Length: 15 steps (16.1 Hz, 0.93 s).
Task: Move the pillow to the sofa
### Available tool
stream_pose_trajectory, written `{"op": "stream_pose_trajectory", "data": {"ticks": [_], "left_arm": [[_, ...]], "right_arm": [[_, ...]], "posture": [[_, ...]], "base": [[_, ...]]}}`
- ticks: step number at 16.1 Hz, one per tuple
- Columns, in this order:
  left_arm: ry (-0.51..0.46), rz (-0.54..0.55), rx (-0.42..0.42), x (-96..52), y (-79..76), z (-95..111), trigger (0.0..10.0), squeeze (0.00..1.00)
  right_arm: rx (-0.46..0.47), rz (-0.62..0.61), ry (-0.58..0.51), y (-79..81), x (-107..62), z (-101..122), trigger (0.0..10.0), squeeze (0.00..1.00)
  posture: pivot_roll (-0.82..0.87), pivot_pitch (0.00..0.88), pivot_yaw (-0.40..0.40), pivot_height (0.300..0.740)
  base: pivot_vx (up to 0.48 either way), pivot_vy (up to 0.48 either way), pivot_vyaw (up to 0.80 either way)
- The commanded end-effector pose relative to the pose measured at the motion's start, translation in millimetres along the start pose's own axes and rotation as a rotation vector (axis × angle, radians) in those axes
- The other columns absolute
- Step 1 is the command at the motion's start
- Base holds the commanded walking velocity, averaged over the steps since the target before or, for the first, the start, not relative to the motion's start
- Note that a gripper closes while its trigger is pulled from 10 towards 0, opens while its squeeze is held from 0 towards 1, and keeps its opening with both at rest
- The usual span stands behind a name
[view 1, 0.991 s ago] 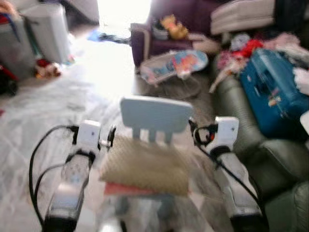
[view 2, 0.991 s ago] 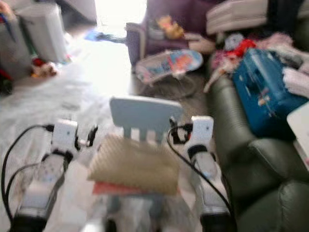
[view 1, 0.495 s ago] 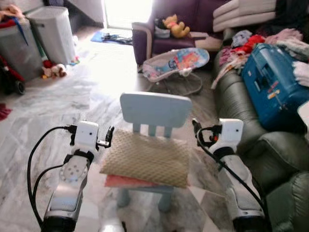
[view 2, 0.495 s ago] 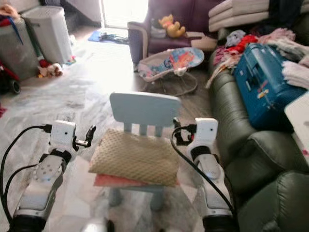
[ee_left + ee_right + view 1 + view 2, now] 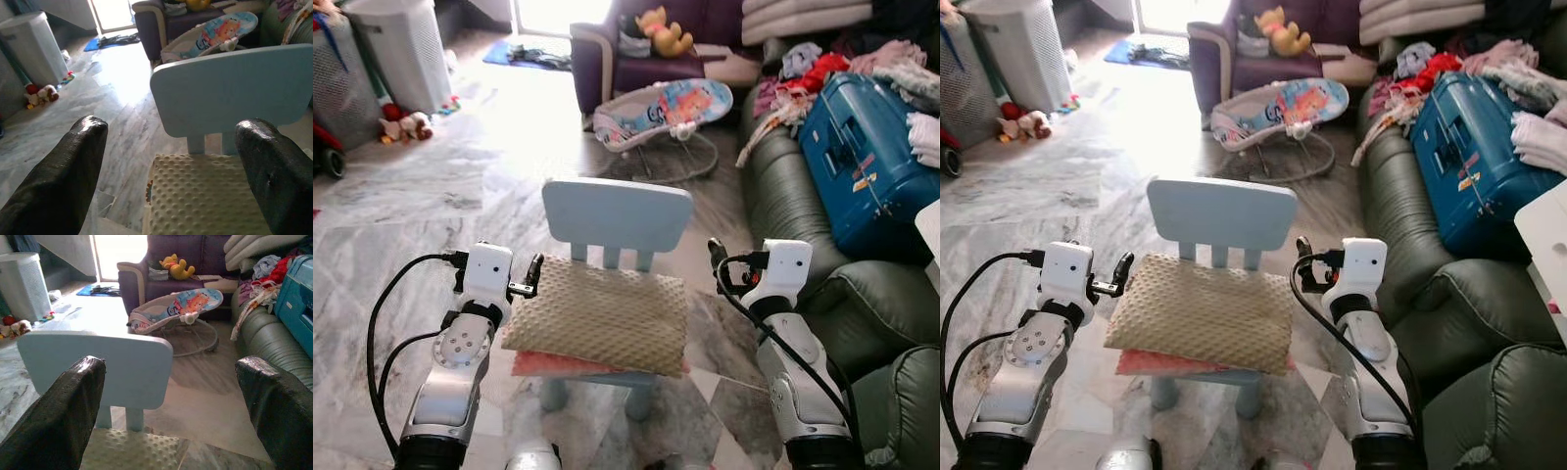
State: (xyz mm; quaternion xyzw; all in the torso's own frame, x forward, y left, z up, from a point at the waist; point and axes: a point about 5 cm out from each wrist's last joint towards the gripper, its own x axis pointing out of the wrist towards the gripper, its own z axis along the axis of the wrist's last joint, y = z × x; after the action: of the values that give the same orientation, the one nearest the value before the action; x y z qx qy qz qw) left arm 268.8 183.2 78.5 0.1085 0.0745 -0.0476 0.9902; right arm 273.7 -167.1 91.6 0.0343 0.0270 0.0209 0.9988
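Two open pincers, left pincer [image 5: 534,277] and right pincer [image 5: 717,262], are flanking the pillow [image 5: 597,315] on the chair [image 5: 617,212]; best squeezing inward evenly at mid-height before lifting toward the sofa [image 5: 803,215].

The beige, bumpy-textured pillow [image 5: 597,315] lies flat on the seat of a small light-blue kid's chair [image 5: 617,213], well apart from the dark green sofa [image 5: 803,211].

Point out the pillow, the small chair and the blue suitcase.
pillow [image 5: 599,315], left eye view, middle of its top
small chair [image 5: 617,213], left eye view, backrest
blue suitcase [image 5: 867,166], left eye view, its broad face
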Motion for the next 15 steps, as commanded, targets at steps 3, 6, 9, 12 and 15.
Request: {"op": "stream_pose_trajectory", "data": {"ticks": [3, 6, 9, 12, 15], "left_arm": [[0.008, -0.003, -0.008, -0.8, -3.2, -1.9, 10.0, 0.0], [0.01, 0.002, -0.013, -0.1, -3.1, -1.9, 10.0, 0.0], [0.012, 0.02, -0.009, 0.0, -1.7, -2.0, 10.0, 0.0], [0.018, 0.052, -0.002, 0.4, 1.0, -2.7, 10.0, 0.0], [0.016, 0.085, 0.008, 1.3, 5.0, -2.1, 10.0, 0.0]], "right_arm": [[-0.007, -0.005, -0.027, -3.4, 1.1, 6.2, 10.0, 0.0], [-0.007, 0.002, -0.027, -2.9, 1.7, 6.3, 10.0, 0.0], [-0.005, 0.008, -0.029, -2.5, 2.3, 6.5, 10.0, 0.0], [0.001, 0.018, -0.034, -1.0, 2.2, 7.1, 10.0, 0.0], [0.006, 0.023, -0.036, -0.4, 2.6, 7.4, 10.0, 0.0]], "posture": [[-0.01, 0.0, -0.052, 0.72], [-0.01, 0.0, -0.053, 0.685], [-0.01, 0.0, -0.052, 0.645], [-0.01, 0.0, -0.053, 0.618], [-0.01, 0.0, -0.053, 0.618]], "base": [[0.0, 0.0, 0.0], [0.0, 0.0, 0.0], [0.0, 0.0, 0.0], [0.0, 0.0, 0.0], [0.0, 0.0, 0.0]]}}
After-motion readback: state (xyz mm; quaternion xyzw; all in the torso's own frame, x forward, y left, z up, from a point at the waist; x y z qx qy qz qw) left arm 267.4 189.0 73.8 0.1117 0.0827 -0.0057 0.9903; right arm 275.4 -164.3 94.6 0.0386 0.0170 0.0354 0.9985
